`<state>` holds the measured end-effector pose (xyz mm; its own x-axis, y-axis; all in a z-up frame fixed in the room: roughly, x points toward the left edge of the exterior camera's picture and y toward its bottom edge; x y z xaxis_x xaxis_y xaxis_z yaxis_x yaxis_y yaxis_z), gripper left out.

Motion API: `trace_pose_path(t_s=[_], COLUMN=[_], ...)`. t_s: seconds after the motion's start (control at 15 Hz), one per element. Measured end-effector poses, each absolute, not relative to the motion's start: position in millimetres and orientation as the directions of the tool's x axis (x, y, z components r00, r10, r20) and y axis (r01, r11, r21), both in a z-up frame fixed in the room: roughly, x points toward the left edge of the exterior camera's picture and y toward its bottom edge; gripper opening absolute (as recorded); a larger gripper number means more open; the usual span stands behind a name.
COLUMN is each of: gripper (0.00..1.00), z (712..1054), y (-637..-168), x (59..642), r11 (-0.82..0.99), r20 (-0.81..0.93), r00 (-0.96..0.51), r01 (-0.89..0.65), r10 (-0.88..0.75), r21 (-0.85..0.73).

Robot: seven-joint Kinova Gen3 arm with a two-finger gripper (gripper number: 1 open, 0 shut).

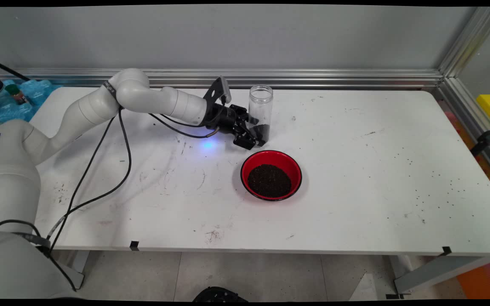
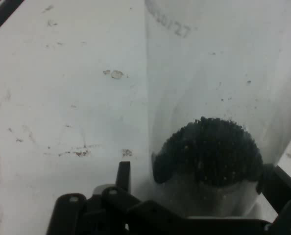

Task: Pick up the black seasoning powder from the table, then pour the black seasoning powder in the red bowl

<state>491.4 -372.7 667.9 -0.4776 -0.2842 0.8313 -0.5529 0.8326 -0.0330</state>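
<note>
- The black two-finger gripper (image 1: 257,135) is reaching in low from the left and closing around the base of a clear plastic jar (image 1: 260,111), a finger (image 2: 124,175) sitting on each side of it.
- The jar (open-topped, upright) is standing on the white table (image 1: 377,170), holding a small heap of dark granules (image 2: 208,151) at its bottom.
- A red bowl (image 1: 271,174) of the same dark granules is sitting just in front of the jar, apart from it.
</note>
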Motion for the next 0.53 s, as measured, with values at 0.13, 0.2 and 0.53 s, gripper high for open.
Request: trace_pose_path(t_s=[0.13, 0.2, 0.53], gripper=[1.0, 1.0, 0.0], z=[666.7, 666.2, 663.9], y=[-374.4, -374.8, -375.4], x=[490.4, 490.1, 489.1], r11=[0.833, 0.834, 0.838], r20=[0.833, 0.834, 0.834], r00=[-0.475, -0.474, -0.471], r01=[-0.552, -0.552, -0.546], r10=[-0.284, -0.283, -0.287], r21=[-0.031, -0.03, -0.02])
